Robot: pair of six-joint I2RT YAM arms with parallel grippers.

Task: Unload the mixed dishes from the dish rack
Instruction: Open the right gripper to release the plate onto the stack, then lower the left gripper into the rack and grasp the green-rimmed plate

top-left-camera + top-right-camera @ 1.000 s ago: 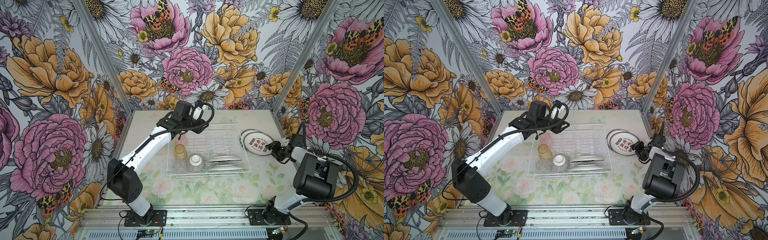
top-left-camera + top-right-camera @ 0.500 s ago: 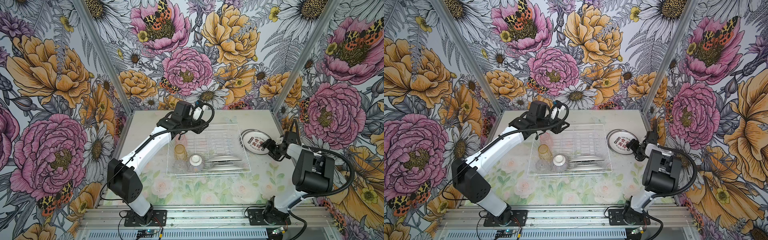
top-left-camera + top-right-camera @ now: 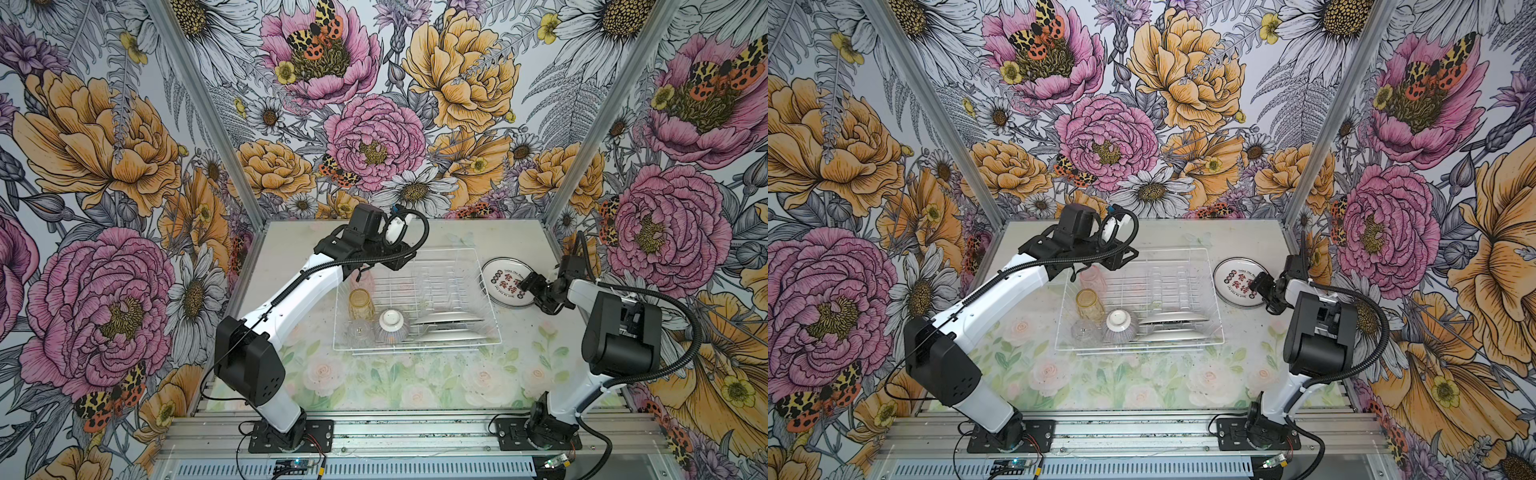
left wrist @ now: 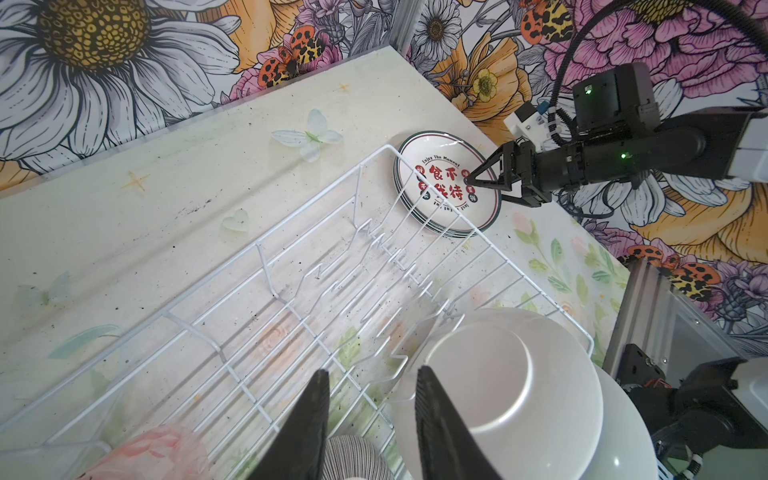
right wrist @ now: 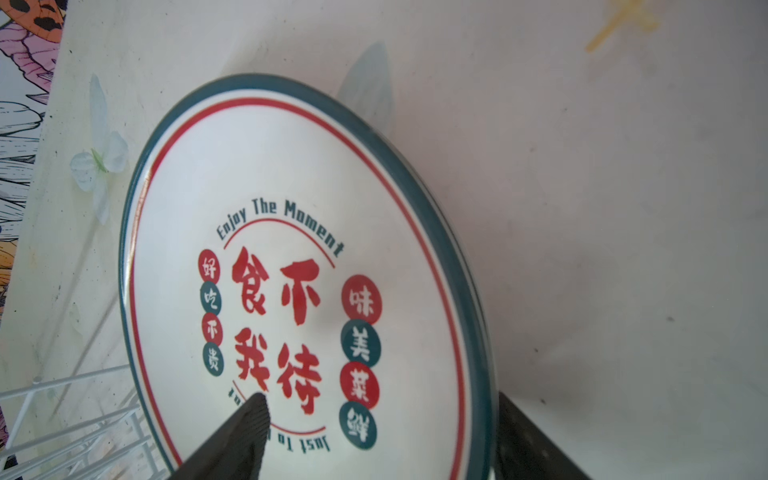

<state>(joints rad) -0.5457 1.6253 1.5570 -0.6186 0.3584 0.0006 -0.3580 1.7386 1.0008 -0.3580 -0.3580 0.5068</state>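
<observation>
Your right gripper (image 3: 528, 291) is spreading wider, loose around the plate stack (image 3: 498, 270) beside the rack (image 3: 444, 249). Your left gripper (image 4: 370, 370) is hovering part-open, empty; two plates (image 3: 449, 320), bowl (image 3: 392, 326), three tumblers (image 3: 360, 303) are waiting inside.

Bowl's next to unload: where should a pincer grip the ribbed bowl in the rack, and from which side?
Probably the raised white foot, from straight above: the ribbed bowl sits upside down, foot up, with the clear tumbler and a standing plate close on either side, leaving its flanks crowded.
</observation>
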